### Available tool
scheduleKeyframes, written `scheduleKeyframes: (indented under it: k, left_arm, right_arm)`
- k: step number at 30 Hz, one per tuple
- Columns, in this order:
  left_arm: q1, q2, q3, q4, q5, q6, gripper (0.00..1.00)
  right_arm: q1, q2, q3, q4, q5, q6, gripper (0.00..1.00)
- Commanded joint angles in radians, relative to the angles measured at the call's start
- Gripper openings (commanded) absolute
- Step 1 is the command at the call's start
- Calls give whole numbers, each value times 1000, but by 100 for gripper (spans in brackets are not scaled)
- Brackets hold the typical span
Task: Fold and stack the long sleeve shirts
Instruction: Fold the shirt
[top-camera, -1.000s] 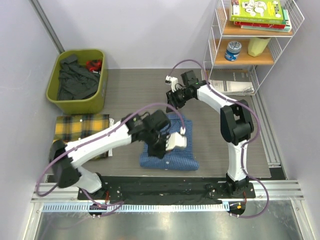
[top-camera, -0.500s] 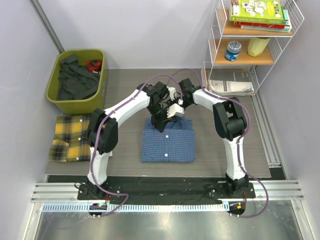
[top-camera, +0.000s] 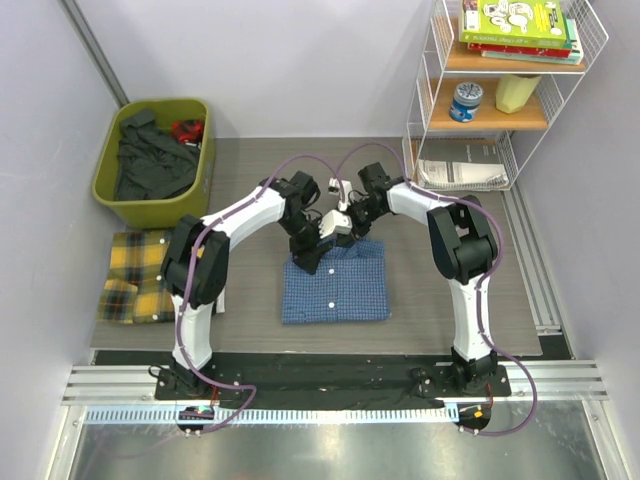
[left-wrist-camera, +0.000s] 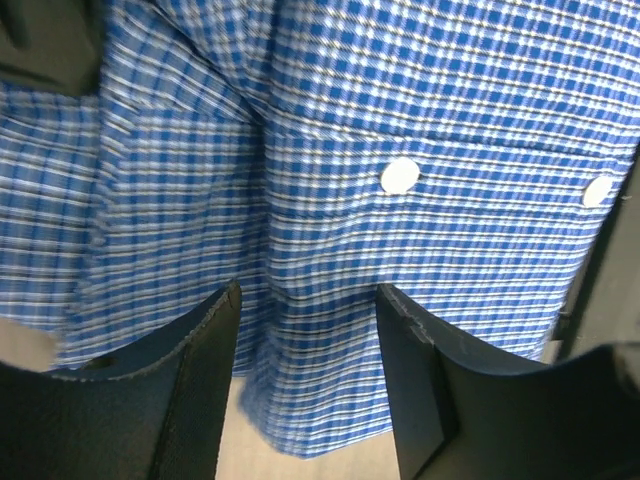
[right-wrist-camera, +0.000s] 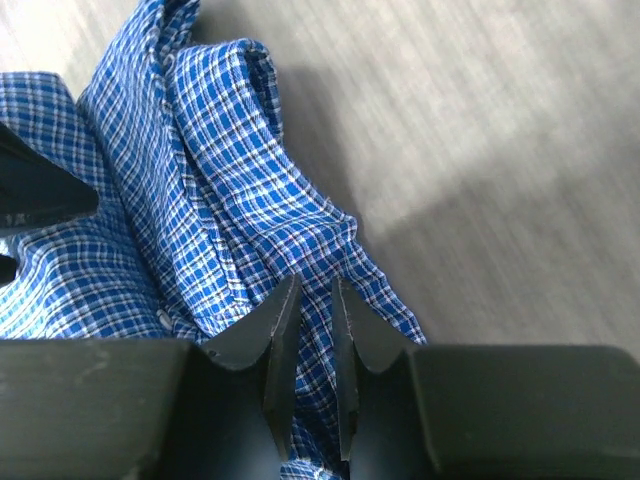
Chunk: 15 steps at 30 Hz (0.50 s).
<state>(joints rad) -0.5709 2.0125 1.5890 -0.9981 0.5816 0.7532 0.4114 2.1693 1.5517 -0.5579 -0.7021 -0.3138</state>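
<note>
The blue small-check shirt (top-camera: 335, 288) lies folded at the table's middle, collar end away from the arms. My left gripper (top-camera: 312, 250) hovers over its far left corner, open; in the left wrist view a cloth edge (left-wrist-camera: 300, 400) hangs between the spread fingers (left-wrist-camera: 200, 380), with white buttons (left-wrist-camera: 400, 176) beyond. My right gripper (top-camera: 352, 222) is at the far collar edge. Its jaws (right-wrist-camera: 314, 285) stand narrowly apart with a bunched fold of the blue shirt (right-wrist-camera: 230, 190) lying under them. The yellow plaid shirt (top-camera: 140, 272) lies folded at the table's left edge.
A green bin (top-camera: 105, 175) with dark clothes stands at the back left. A white wire shelf (top-camera: 500, 100) with books, a tin and papers (top-camera: 462, 172) stands at the back right. Both arms reach together over the shirt's far end.
My left arm has swung from the shirt's near side to its far collar edge and opened its jaws. The right gripper has narrowed over the cloth. The shirt now lies flatter.
</note>
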Motion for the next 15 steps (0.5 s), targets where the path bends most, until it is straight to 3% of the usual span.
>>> scheduleKeyframes:
  k: [1, 8, 15]
  left_arm:
    - [-14, -77, -92, 84, 84, -83, 56]
    - [-58, -221, -259, 127, 138, -156, 45]
    - [-78, -268, -248, 102, 130, -169, 43]
  right_arm:
    - [29, -61, -99, -10, -5, -8, 24]
    - [50, -189, -228, 29, -25, 42, 22]
    - [17, -221, -137, 32, 42, 56, 16]
